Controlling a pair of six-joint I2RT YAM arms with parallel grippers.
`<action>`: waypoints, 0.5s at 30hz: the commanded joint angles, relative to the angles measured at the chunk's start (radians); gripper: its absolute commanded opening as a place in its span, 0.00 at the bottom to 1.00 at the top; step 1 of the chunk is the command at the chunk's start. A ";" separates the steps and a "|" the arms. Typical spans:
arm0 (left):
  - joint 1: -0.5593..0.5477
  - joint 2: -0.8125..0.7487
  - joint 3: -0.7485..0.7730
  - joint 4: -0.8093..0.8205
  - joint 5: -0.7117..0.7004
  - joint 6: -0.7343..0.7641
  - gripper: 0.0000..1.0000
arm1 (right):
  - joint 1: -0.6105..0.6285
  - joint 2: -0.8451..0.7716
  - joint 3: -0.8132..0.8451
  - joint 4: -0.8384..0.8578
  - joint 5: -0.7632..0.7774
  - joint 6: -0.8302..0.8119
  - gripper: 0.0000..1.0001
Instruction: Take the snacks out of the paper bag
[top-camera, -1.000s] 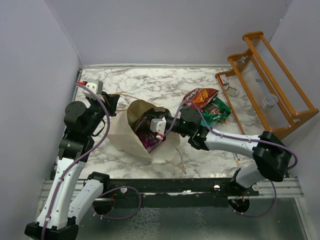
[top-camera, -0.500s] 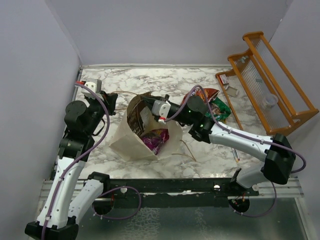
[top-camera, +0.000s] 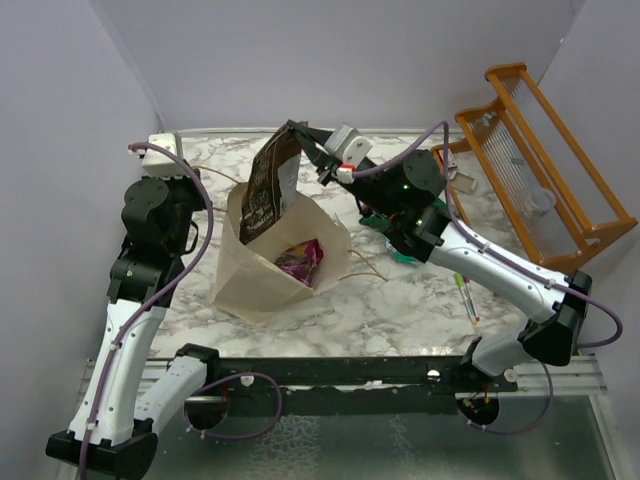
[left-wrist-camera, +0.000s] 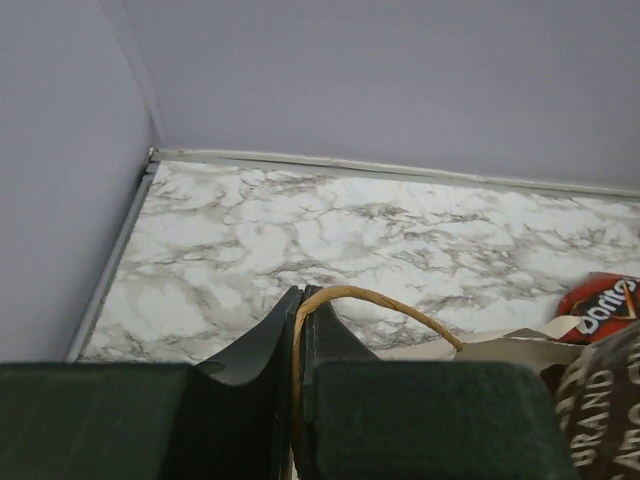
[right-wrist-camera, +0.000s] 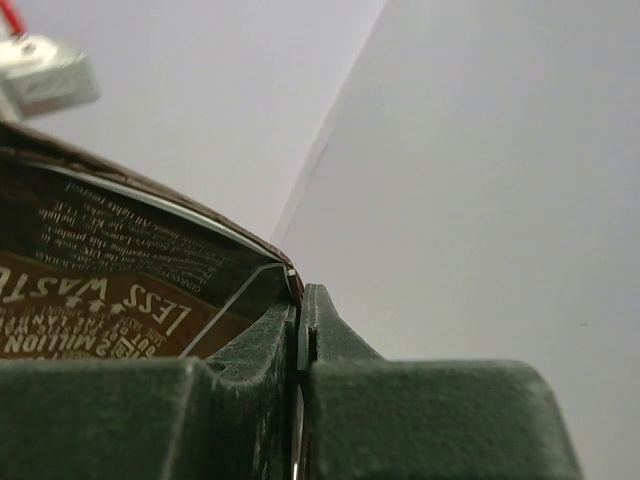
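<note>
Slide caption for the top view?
Right gripper holds dark-brown snack bag over paper bag; left gripper pinches its handle.

Paper bag (top-camera: 245, 275): beige kraft paper, matt, creased. Its cord handle (left-wrist-camera: 375, 300): twisted tan cord, rough-looking. Dark-brown snack bag (top-camera: 272, 190): crinkled film, glossy; a bright glare line is seen along its fold in the right wrist view. Purple packet (top-camera: 300, 262): shiny, foil-like wrap. Orange-red chip bag (left-wrist-camera: 603, 305): glossy film. Table top (top-camera: 420, 300): marble-patterned, smooth, low sheen. Rack (top-camera: 506, 72): orange-brown wood, varnished look. Left gripper (left-wrist-camera: 301, 300), 2 fingers (left-wrist-camera: 250, 370): dark, matt, plastic-looking.
</note>
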 joint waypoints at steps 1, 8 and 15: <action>0.005 0.011 0.058 -0.015 -0.175 0.056 0.00 | 0.004 -0.046 0.179 -0.002 0.184 0.061 0.01; 0.004 0.060 0.158 -0.015 -0.286 0.132 0.00 | -0.006 0.084 0.453 -0.168 0.471 -0.053 0.02; -0.019 0.055 0.186 0.077 -0.435 0.331 0.00 | -0.184 0.150 0.483 -0.298 0.491 0.058 0.02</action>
